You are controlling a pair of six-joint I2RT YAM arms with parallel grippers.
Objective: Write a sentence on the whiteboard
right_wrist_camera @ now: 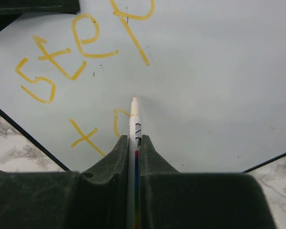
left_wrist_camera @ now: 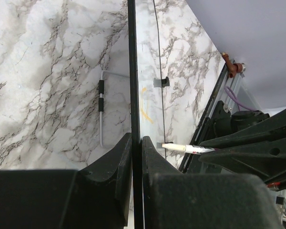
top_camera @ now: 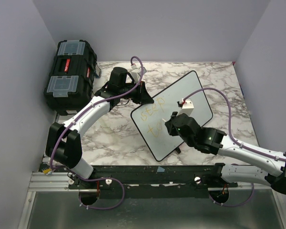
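Whiteboard, flat, white, black-rimmed [top_camera: 190, 95]: my left jaws clamped its edge for steadiness; my right jaws pinched the white marker [right_wrist_camera: 134, 119], tip aimed beside the yellow-orange sentence [right_wrist_camera: 66, 57].

Overhead, the sentence so far ends at "to", beside the right gripper [top_camera: 171, 126]. From the right wrist, the marker [right_wrist_camera: 134, 119] covers a letter, and the 12 o'clock edge crops "p". From the left wrist, the whiteboard [left_wrist_camera: 145, 71] is edge-on and its writing unreadable.
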